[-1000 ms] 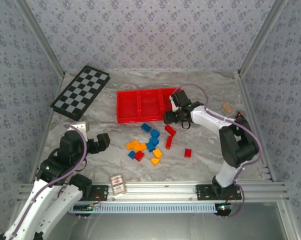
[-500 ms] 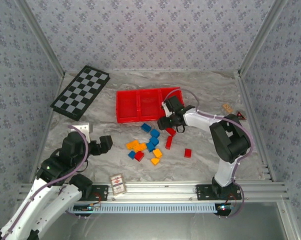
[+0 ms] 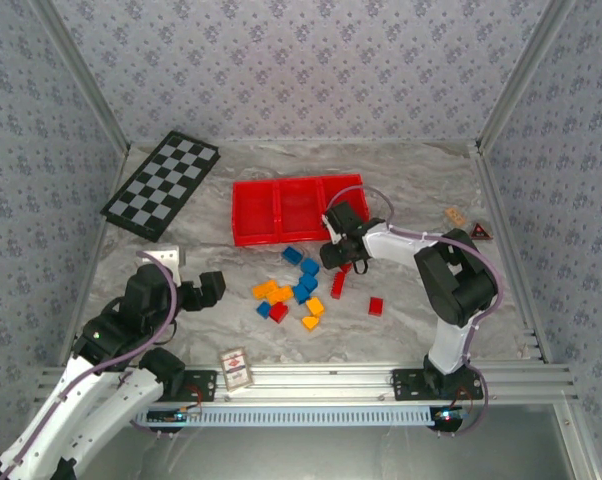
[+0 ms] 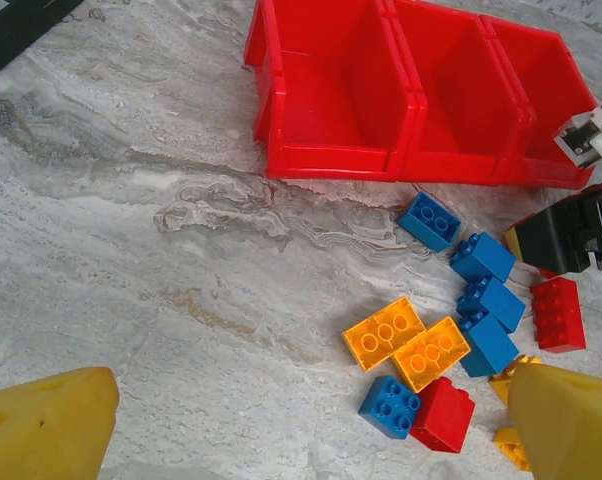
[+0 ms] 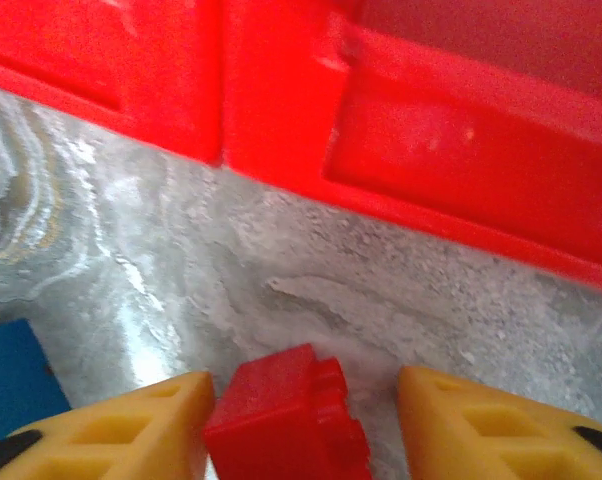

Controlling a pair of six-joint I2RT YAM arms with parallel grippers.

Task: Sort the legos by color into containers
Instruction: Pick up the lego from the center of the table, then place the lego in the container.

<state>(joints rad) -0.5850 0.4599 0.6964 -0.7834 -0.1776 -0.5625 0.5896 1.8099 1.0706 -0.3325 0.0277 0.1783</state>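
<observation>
Your right gripper (image 3: 333,258) sits low over the table (image 3: 181,240), just in front of the red tray (image 3: 281,240), at the far right fringe of the loose legos (image 3: 296,290). From above you cannot tell how its jaws stand. Your left gripper (image 3: 207,287) hovers well apart from the pile on the other side, so the right arm is plainly the nearer one for any brick beside the tray. A checkered board (image 3: 161,185) lies far left and a small card box (image 3: 236,368) sits by the front rail, both clear of the work.

From the left wrist, that gripper's yellow fingers (image 4: 46,425) are spread wide with nothing between them. Blue, orange-yellow and red bricks lie ahead and to the right, short of the tray's front wall.

From the right wrist, a red brick (image 5: 286,420) stands between the two yellow fingers. The finger on the view's left is touching it or nearly so, and the other shows a gap, so the jaws are parted around it and not clamped. A blue brick (image 5: 11,380) lies just outside the first finger. The tray wall is straight ahead of the fingertips, across a strip of bare table. The frame edge cuts the red brick off, so you cannot read its long axis. Once gripped, it should need only a lift and a short carry forward
</observation>
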